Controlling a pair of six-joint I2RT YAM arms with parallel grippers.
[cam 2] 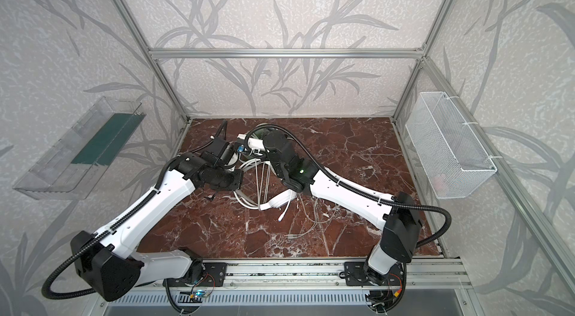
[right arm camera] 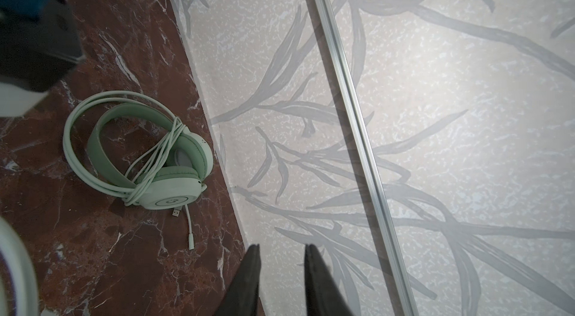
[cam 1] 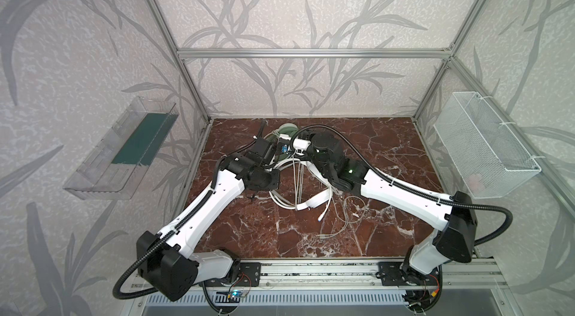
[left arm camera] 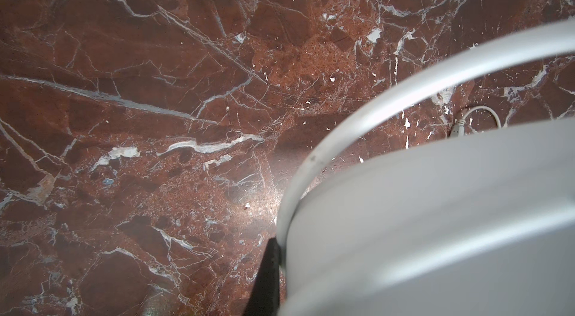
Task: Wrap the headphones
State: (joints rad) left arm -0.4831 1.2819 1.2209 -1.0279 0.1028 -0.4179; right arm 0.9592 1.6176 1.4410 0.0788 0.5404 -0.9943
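Note:
The mint-green headphones (right arm camera: pixel 149 156) lie on the marble table (right arm camera: pixel 93 252) near the back wall, their cable looped around them; in both top views they sit behind the arms (cam 1: pixel 287 129) (cam 2: pixel 259 132). The white headphones' band (cam 1: pixel 311 203) (cam 2: pixel 277 202) lies mid-table, with pale cables rising to where the arms meet. My left gripper (left arm camera: pixel 281 241) is on the white headphones' band; only one finger (left arm camera: pixel 267 274) shows. My right gripper (right arm camera: pixel 281 249) stands open and empty, raised, facing the back wall.
A clear plastic tray (cam 1: pixel 124 156) hangs on the left wall and a white mesh basket (cam 1: pixel 485 149) on the right wall. Thin loose cable (cam 1: pixel 342 215) trails over the table in front of the right arm. Aluminium frame posts stand at the back corners.

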